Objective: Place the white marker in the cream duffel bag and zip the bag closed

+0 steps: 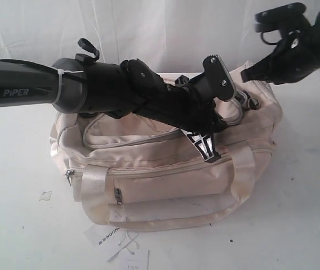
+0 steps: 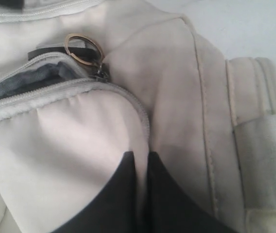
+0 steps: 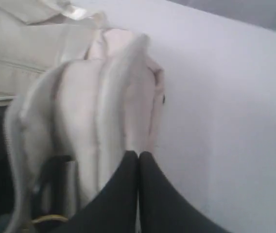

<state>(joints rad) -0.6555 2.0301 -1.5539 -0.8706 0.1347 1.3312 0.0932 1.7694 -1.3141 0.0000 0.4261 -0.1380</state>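
The cream duffel bag [image 1: 165,169] lies on the white table with its front pocket toward the exterior camera. Its top zip is partly undone, showing dark lining [image 2: 26,80]. The slider with a brass ring [image 2: 82,47] sits at the end of that gap. My left arm [image 1: 165,98] reaches across the bag's top. My left gripper [image 2: 142,156] is pinched on a cream fold at the zip's edge. My right gripper [image 3: 138,155] is shut with nothing in it and hangs raised over the bag's right end [image 1: 249,72]. The white marker is out of view.
White paper hang tags [image 1: 112,236] lie on the table in front of the bag, and a small scrap [image 1: 45,196] lies to its left. A white curtain hangs behind. The zip slider's brass ring [image 1: 236,112] sits on the bag's top right.
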